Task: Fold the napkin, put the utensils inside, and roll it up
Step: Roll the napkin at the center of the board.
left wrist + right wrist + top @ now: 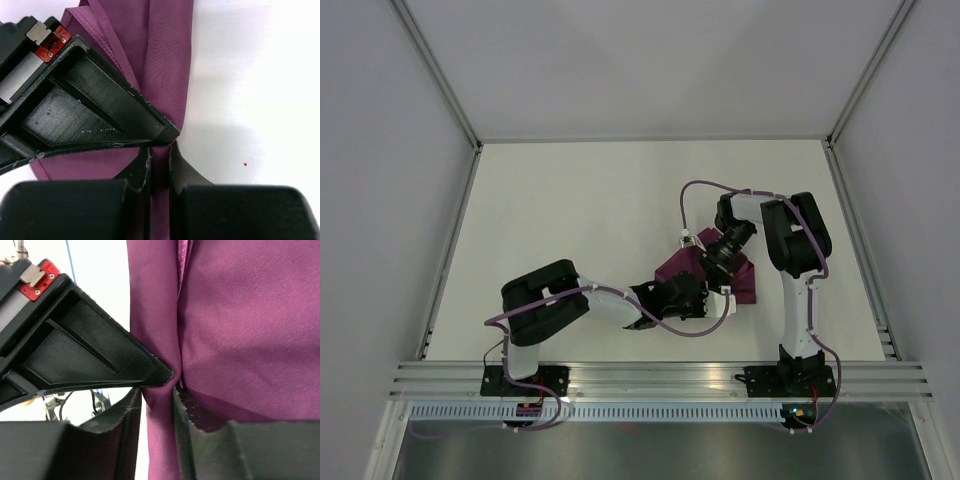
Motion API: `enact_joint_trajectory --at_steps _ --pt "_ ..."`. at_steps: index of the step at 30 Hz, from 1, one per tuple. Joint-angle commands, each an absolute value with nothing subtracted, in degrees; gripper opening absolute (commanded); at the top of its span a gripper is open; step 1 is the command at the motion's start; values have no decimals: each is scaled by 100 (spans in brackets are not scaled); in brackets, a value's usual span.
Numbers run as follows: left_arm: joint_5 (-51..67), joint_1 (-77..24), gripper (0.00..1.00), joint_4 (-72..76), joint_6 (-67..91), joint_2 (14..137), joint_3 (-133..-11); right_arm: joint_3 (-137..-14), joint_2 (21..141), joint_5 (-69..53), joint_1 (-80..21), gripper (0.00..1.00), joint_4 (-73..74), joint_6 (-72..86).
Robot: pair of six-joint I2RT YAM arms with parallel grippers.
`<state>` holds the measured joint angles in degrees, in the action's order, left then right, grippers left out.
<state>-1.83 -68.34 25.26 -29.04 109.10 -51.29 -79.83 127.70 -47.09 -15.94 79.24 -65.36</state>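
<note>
The plum-purple napkin [745,280] lies bunched on the white table right of centre, partly hidden by both arms. My left gripper [682,296] is shut on a fold of the napkin [167,60] at its near-left side; the cloth runs between the two fingers [187,167]. My right gripper [705,258] is opening around another fold of the napkin [240,330] at its far-left side, lifted off the table. A small silvery piece [686,239] shows by the right gripper; I cannot tell what it is. The utensils are not clearly in view.
The white table [580,220] is walled at the back and both sides, with metal rails [650,378] along the near edge. A tiny red speck [245,164] lies on the table right of the left gripper.
</note>
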Motion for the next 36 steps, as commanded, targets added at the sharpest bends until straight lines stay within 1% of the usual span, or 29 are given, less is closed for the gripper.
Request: enact_joint_trajectory --at_steps 1,2,5,8,12,14,18,20,21,24,27,29,36 --pt "710 -6601 2 1442 -2286 11127 -5194 -7919 12508 -4219 -1644 41 6855 -6803" --pt "799 -6540 2 1328 -2242 11127 -5220 -7945 12411 -4245 -1635 45 6855 -6777" --pt "1063 -6443 2 1134 -2101 11153 -5326 -7980 12024 -4315 -1582 52 6733 -6496" --pt "1230 -6338 2 967 -1943 11136 -5396 -8016 11603 -4333 -1503 55 6408 -6031" --pt "1555 -6056 2 765 -1583 11162 -5475 -7981 11006 -4395 -1293 57 5872 -5284" --pt "1819 -5881 2 651 -1460 11197 -5502 -7911 10785 -4403 -1213 58 5363 -4906" --pt "2144 -5625 2 300 -1135 11355 -5756 -7534 10127 -4412 -836 58 4493 -3905" --pt "2267 -5503 2 63 -1003 11513 -5870 -7201 9836 -4438 -712 58 3983 -3640" --pt "2337 -5458 2 -147 -967 11601 -6063 -7085 9504 -4456 -625 58 3720 -3517" --pt "2661 -5318 2 -623 -818 11891 -6389 -6453 8694 -4334 -563 59 3158 -3454" --pt "2820 -5177 2 -1045 -703 12171 -6670 -5837 7965 -4245 -545 61 2919 -3577" --pt "2952 -5072 2 -1291 -616 12295 -6828 -5452 7552 -4289 -545 61 2935 -3823" --pt "3690 -4650 2 -1942 -264 12788 -7330 -4510 6698 -4526 -554 62 3156 -4842"
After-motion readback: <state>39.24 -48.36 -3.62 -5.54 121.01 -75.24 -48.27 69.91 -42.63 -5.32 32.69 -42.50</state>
